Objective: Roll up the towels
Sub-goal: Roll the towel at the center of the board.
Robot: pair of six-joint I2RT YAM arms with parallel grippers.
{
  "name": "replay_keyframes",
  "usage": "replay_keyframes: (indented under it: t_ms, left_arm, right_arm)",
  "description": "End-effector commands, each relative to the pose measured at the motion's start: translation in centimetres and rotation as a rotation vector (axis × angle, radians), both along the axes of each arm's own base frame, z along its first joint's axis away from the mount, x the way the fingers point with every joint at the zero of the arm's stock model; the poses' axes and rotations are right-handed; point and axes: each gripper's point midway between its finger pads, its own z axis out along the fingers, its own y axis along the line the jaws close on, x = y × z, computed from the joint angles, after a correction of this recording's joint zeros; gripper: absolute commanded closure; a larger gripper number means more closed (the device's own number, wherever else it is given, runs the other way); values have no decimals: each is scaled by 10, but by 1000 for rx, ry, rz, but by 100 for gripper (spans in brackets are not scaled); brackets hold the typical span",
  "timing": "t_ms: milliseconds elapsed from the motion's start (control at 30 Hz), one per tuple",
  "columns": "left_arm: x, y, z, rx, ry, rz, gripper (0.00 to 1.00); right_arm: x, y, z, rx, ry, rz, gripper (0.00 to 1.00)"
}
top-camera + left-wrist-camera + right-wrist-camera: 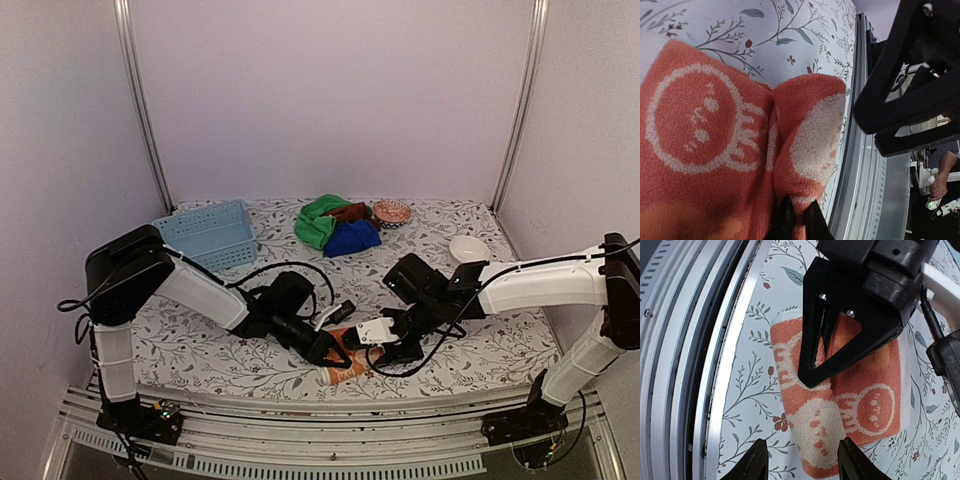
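Observation:
An orange towel (346, 366) with a cream pattern lies near the table's front edge, its front part rolled into a tube (815, 432). My left gripper (797, 216) is shut on the middle of that roll (807, 150); the flat part (695, 130) spreads to the left in the left wrist view. My right gripper (802, 465) is open, its fingertips on either side of one end of the roll and apart from it. A green towel (317, 222), a deep blue one (352, 239) and a rust-brown one (350, 211) lie heaped at the back.
A light blue slotted basket (208, 233) stands at the back left. A small patterned bowl (392, 211) sits beside the heap and a white bowl (468, 248) at the right. The metal rail (700, 365) runs just along the roll.

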Motion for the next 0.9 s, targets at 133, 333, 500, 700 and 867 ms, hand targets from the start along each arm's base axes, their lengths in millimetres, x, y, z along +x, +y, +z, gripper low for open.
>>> replay_keyframes:
  t_ms: [133, 333, 500, 700, 867]
  left_arm:
    - [5, 18, -34, 96, 68, 27, 100]
    - [12, 22, -34, 118, 45, 29, 90]
    - [26, 39, -12, 195, -115, 57, 65]
    - [43, 80, 44, 221, -379, 226, 53]
    - [7, 88, 82, 165, -674, 232, 50]
  right_arm:
    - [11, 8, -45, -68, -121, 48, 53]
    - [3, 6, -64, -110, -73, 89, 71]
    - [-18, -5, -70, -176, 59, 116, 88]
    - [-43, -8, -54, -265, 313, 46, 91]
    - [-51, -5, -47, -337, 542, -7, 92]
